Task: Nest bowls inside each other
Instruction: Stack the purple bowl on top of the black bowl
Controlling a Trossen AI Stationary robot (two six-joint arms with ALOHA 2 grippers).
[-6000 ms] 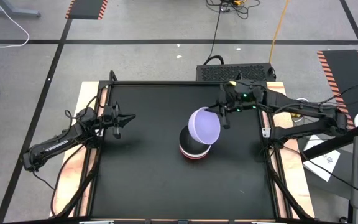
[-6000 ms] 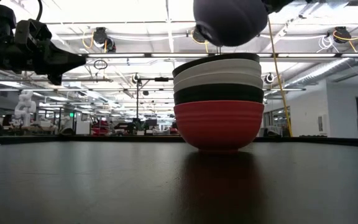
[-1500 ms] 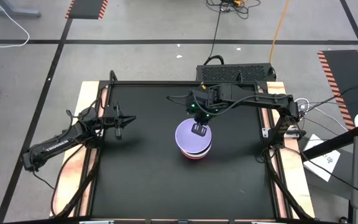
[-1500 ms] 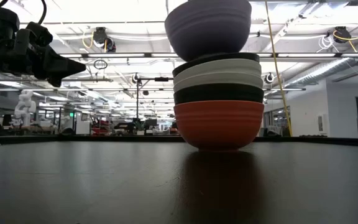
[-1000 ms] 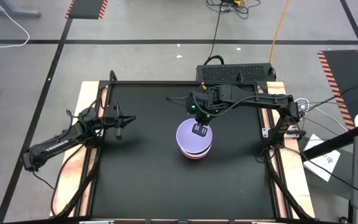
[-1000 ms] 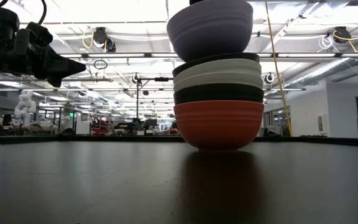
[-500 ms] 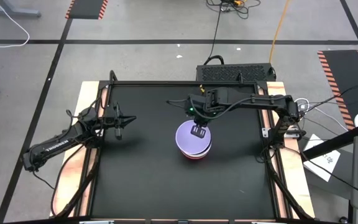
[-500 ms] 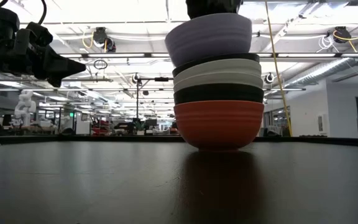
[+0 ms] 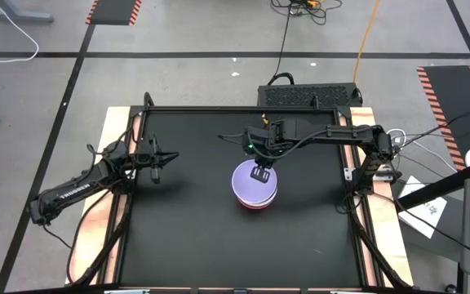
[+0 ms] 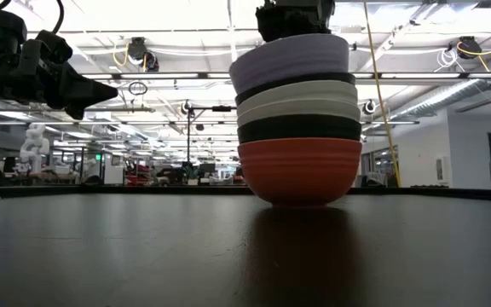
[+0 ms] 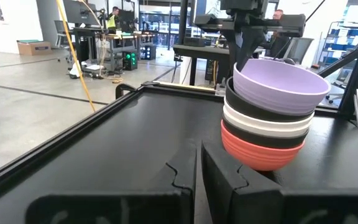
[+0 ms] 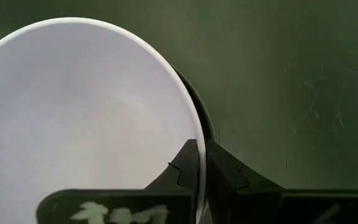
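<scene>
Lavender bowl [image 10: 290,58] is now down in the stack, seated on the black and white bowls with the red bowl [image 10: 299,170] at the bottom, mid-table on the black table [image 9: 194,237]. A second and a half ago it hung clear above the stack with a visible gap; half a second ago it was tilted and partly in; now the gap is gone and its rim reads close to level in the low view, with a slight tilt showing in the left wrist view.

Your right gripper [image 9: 260,172] is clenched on the lavender bowl's rim, one finger inside and one outside, per the right wrist view. Not let go yet. It sits directly over the stack.

Left gripper [image 9: 154,166] waits near the table's left edge, well apart from the stack, fingers pressed together on nothing.

What this means: all five bowls look nested, so placement is likely done bar the release. Judgement only: you should part the right fingers and lift straight up. Risk is dragging the lavender bowl back out or nudging the stack sideways if the finger catches the rim.
</scene>
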